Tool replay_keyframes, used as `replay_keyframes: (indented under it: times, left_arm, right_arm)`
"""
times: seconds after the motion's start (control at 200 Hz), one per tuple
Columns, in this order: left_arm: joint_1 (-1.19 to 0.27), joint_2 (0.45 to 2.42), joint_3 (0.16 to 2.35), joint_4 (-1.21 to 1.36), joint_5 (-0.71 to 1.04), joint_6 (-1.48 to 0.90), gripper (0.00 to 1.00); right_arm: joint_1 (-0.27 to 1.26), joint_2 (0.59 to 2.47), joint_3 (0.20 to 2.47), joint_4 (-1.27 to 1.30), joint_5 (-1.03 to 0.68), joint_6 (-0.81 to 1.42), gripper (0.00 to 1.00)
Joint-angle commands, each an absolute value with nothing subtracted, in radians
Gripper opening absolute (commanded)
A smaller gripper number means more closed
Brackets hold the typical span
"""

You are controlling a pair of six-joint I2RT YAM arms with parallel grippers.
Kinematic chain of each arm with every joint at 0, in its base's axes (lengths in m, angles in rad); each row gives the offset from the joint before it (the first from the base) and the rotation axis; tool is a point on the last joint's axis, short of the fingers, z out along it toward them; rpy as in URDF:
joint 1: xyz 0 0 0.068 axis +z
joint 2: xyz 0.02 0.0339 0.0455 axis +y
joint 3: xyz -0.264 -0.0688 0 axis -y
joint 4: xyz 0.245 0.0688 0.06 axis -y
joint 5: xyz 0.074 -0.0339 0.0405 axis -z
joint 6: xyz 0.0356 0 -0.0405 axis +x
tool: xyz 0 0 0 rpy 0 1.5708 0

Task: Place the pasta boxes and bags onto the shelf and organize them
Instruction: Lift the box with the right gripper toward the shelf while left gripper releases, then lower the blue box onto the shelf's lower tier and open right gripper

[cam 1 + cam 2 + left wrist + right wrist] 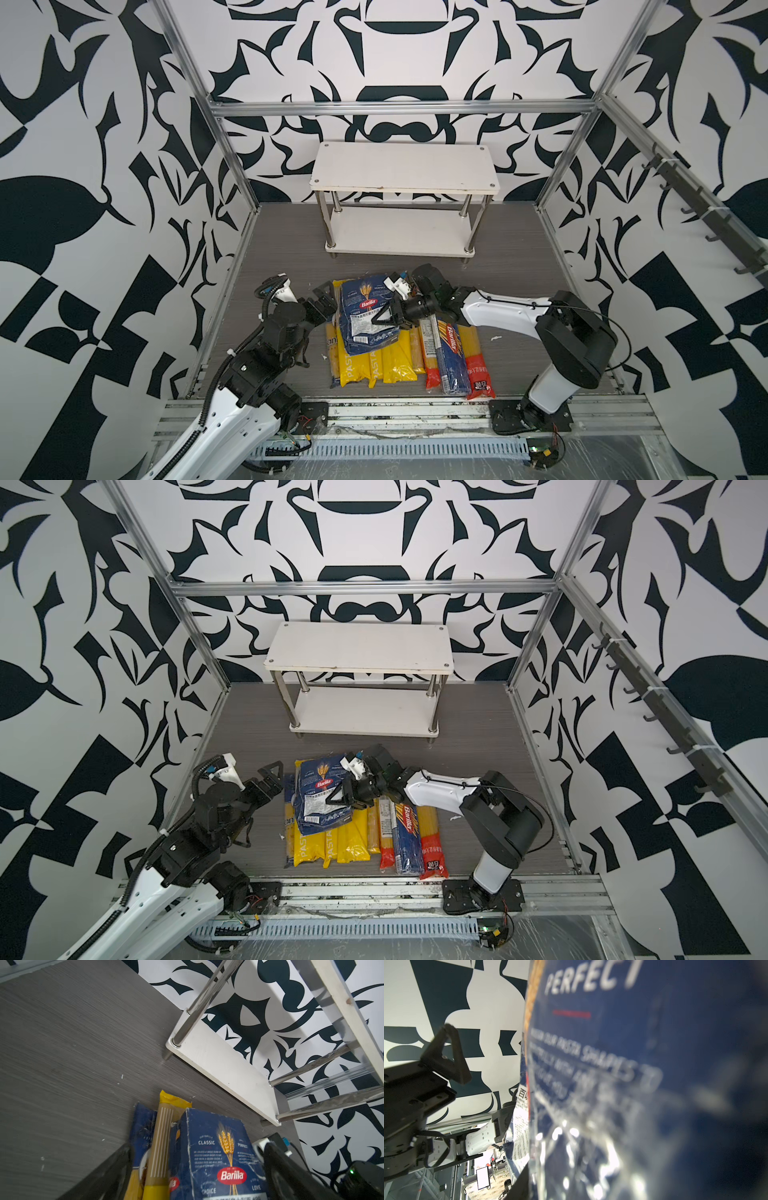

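— Pasta heaped at the near end of the grey table (519, 257), and the shelf (405, 170) way back against the patterned wall, well apart from the heap.

— Where's the wide blue box (359, 332)?

— On top of the heap, face up across the far ends of the yellow bags (357, 370), red logo showing in both top views.

— And the right gripper (379, 321)?

— Reaching in from the right arm's side, jaws pinched on that box's edge. One black finger lies over the printed face, the other is hidden beneath. The right wrist view is nearly filled by the box's blue face, close and blurred.

— Left gripper (276, 781)?

— Released and spread wide, just beside the heap's far corner on the left arm's side. In the left wrist view its fingers (104, 1176) stand at either side, with the dark-blue bag (142, 1132), a yellow bag and the wide blue box between and beyond them. Whether they touch anything, I can't tell.

— The rest of the stock?

— Narrow blue box (453, 357) on the right of the heap, flanked by the red bags (477, 365), one each side. All the long packs lie side by side, ends toward the shelf.
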State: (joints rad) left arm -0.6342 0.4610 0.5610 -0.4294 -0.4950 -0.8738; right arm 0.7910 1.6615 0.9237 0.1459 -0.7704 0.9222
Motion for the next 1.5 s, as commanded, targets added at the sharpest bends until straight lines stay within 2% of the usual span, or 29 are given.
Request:
replay_keyframes:
  times: [0.0, 0.195, 0.405, 0.815, 1.07, 1.315, 1.395, 1.435, 1.495]
  left_arm:
    - [-0.631, 0.423, 0.568, -0.544, -0.539, -0.876, 0.99]
    - [-0.631, 0.402, 0.562, -0.574, -0.523, -0.874, 0.99]
    - [-0.63, 0.403, 0.558, -0.575, -0.511, -0.873, 0.99]
    - [-0.63, 0.396, 0.603, -0.615, -0.514, -0.833, 0.99]
    - [-0.631, 0.347, 0.607, -0.662, -0.54, -0.825, 0.99]
    - [-0.63, 0.363, 0.604, -0.657, -0.547, -0.803, 0.99]
    - [-0.63, 0.373, 0.605, -0.651, -0.545, -0.794, 0.99]
    - [-0.63, 0.377, 0.604, -0.647, -0.545, -0.791, 0.99]
    - [-0.63, 0.382, 0.6, -0.637, -0.539, -0.785, 0.99]
  right_arm:
    - [0.777, 1.589, 1.044, 0.18, -0.814, 0.812, 0.31]
    - [0.72, 1.606, 1.156, 0.056, -0.806, 0.704, 0.31]
    - [0.615, 1.689, 1.264, 0.08, -0.849, 0.693, 0.31]
    - [0.467, 2.063, 1.625, 0.192, -0.917, 0.787, 0.31]
    - [0.465, 2.231, 1.922, -0.004, -0.901, 0.725, 0.32]
    - [0.473, 2.354, 2.12, -0.143, -0.876, 0.689, 0.44]
    - [0.488, 2.385, 2.167, -0.175, -0.866, 0.68, 0.56]
    - [0.498, 2.4, 2.193, -0.196, -0.859, 0.671, 0.65]
    - [0.514, 2.429, 2.255, -0.267, -0.831, 0.637, 0.75]
